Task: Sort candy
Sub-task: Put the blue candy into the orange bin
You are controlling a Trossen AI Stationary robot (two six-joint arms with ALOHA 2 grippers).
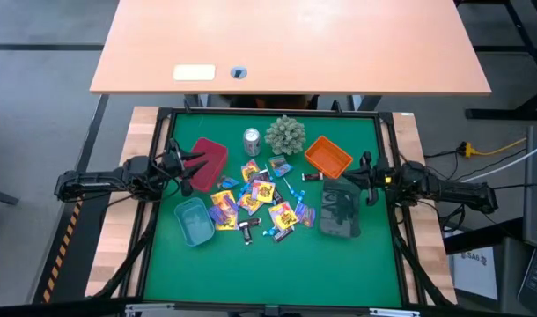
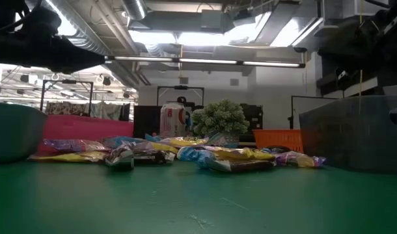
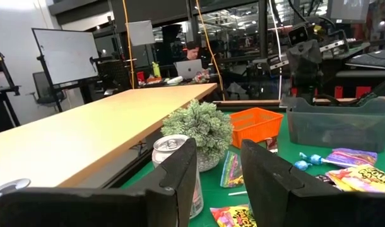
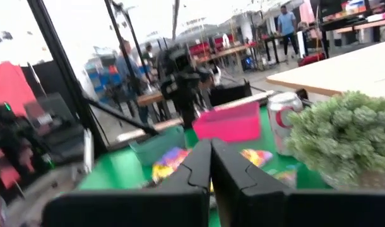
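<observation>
Green bench: candy heaped centrally, trays apparently empty; sorting unstarted. Left gripper fingers parted, grasping nothing; right gripper fingers clenched, empty.

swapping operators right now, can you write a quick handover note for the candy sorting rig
Left gripper: open, empty, raised at the table's left side by the red tray.
Right gripper: shut, empty, raised at the right side by the dark grey bin.
Candy: yellow packets, small blue-wrapped pieces and dark brown mini bars lie heaped mid-mat, between the four containers.
Done: nothing visibly sorted; the red tray, teal tray and orange basket look empty; the grey bin's contents are unclear.
Left: the whole pile. The silver can and green spiky plant ball stand behind it.
</observation>
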